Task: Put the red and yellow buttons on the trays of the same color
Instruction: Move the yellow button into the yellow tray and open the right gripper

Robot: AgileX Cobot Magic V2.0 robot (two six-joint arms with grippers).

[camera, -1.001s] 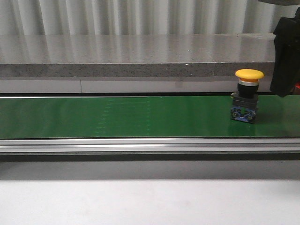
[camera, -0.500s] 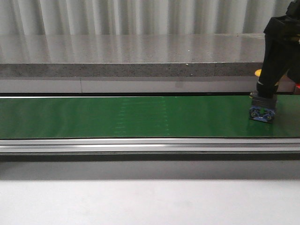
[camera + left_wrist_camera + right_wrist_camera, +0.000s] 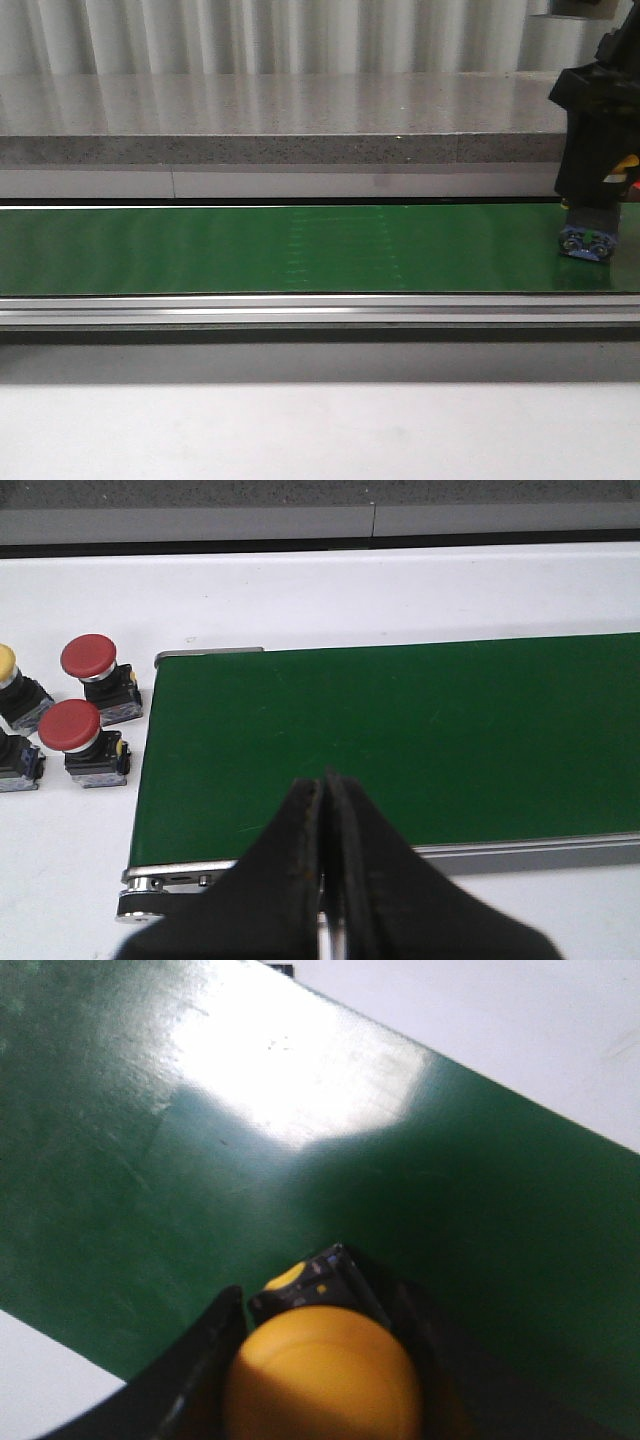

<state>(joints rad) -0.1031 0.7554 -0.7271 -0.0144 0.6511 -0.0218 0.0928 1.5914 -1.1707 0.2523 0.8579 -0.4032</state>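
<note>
Conveyor belt (image 3: 300, 250), dark green, runs the full width of the front view, framed by a silver rail along its near edge and resting on a white table (image 3: 300, 430). Behind it sits a long grey stone ledge (image 3: 280, 115) in front of a ribbed pale wall.

At the far right of the front view, the black right gripper (image 3: 590, 205) reaches down over the belt. It is clamped around a yellow button (image 3: 320, 1385), whose blue and black base (image 3: 585, 242) shows just below the fingers, at the belt surface; whether the base touches the belt cannot be told. In the right wrist view the rounded yellow cap fills the space between the two dark fingers, which press against its sides, with the green belt and a strip of white table beyond.

The left wrist view looks down on one end of the belt. The left gripper (image 3: 325, 880) hangs above the near rail, its two black fingers pressed together with nothing between them.

On the white table just beside that end of the belt stand more push buttons. Two have red caps: one red button (image 3: 90, 660) farther back and a second red button (image 3: 72, 730) nearer. At the picture's edge, partly cut off, are another yellow-capped button (image 3: 8, 670) and a dark button base (image 3: 15, 760)
</note>
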